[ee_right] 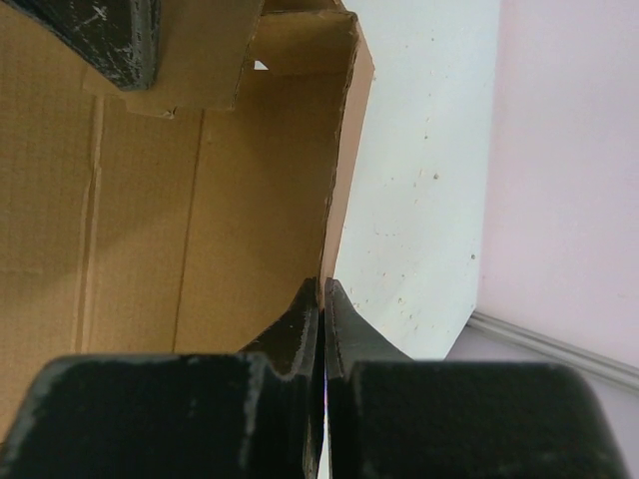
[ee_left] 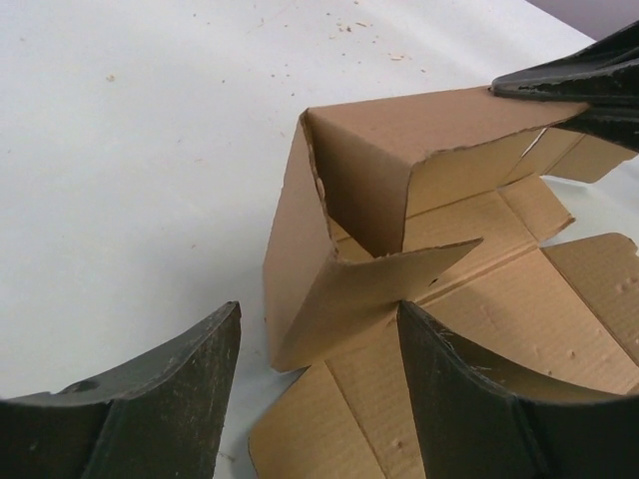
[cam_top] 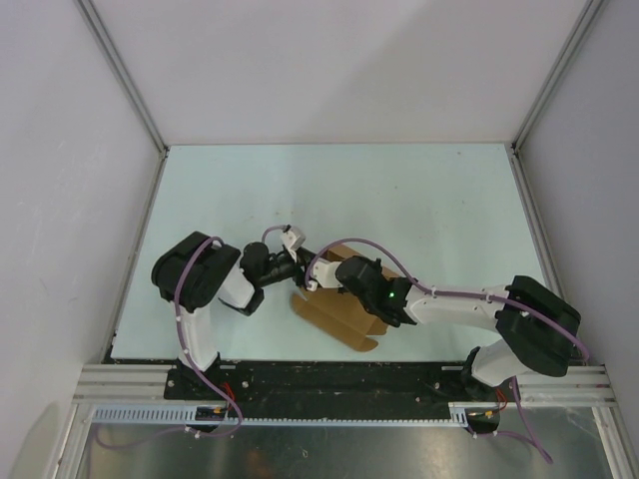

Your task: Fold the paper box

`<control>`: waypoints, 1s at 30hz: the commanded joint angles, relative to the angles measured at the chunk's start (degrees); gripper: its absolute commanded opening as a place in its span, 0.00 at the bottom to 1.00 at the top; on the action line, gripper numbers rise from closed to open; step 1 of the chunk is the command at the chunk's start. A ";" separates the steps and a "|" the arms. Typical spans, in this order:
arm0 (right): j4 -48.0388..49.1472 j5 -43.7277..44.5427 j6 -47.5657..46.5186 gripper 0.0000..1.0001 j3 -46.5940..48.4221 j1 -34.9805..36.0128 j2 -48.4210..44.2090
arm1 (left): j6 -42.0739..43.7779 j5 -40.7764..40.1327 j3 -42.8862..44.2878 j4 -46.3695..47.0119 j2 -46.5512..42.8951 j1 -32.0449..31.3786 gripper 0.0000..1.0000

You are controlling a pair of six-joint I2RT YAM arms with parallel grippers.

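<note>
Paper box (cam_top: 334, 315) sits half-erected mid-table (cam_top: 300, 190); right gripper (ee_right: 321, 299) pinches one raised wall's edge, left gripper (ee_left: 319, 319) gapes astride the corner tab (ee_left: 389, 284), so best to hold the wall steady while pressing the tab inward along its crease.

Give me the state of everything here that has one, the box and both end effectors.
paper box: partly folded, some walls raised, other flaps lying flat.
left end effector: open, at the raised corner, holding nothing.
right end effector: shut on the edge of a raised wall of the paper box.
</note>
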 commanded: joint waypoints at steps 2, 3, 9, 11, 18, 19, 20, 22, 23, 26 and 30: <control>1.66 -2.56 0.84 0.00 -2.02 1.34 1.58 | 0.77 -4.16 -1.75 7.63 1.07 -0.92 0.69; 2.01 -2.38 0.76 0.00 -2.36 1.43 1.41 | 0.60 -4.34 -2.01 8.51 1.16 -0.83 0.69; 5.52 0.69 0.93 0.00 -3.16 2.57 2.37 | -0.02 -4.43 -2.54 10.45 1.69 -1.10 0.69; 6.14 1.92 0.67 0.00 -3.16 2.84 3.86 | -0.11 -4.51 -2.54 10.80 1.69 -1.18 0.69; 7.55 4.56 -0.03 0.00 -3.16 4.42 7.29 | -0.46 -4.69 -2.01 11.59 1.78 -1.18 0.69; 7.55 4.91 -0.03 0.00 -3.07 4.51 7.38 | -0.55 -4.78 -2.10 11.77 1.78 -1.18 0.69; 7.46 5.00 -0.03 0.00 -3.16 4.59 7.38 | -0.55 -4.78 -2.10 11.94 1.87 -1.10 0.69; 7.02 5.17 -0.03 0.00 -3.16 4.68 7.47 | -0.81 -4.95 -2.19 12.29 1.95 -1.18 0.69; 6.85 5.18 -0.12 0.00 -3.07 4.68 7.56 | -0.99 -4.95 -2.28 12.82 2.13 -1.18 0.69; 6.58 5.35 -0.30 0.00 -3.16 4.95 8.00 | -1.60 -4.78 -2.28 13.87 2.22 -1.27 0.69; 6.84 4.65 -0.56 0.00 -3.16 5.21 8.17 | -1.69 -5.57 -2.19 14.23 1.87 -1.27 0.69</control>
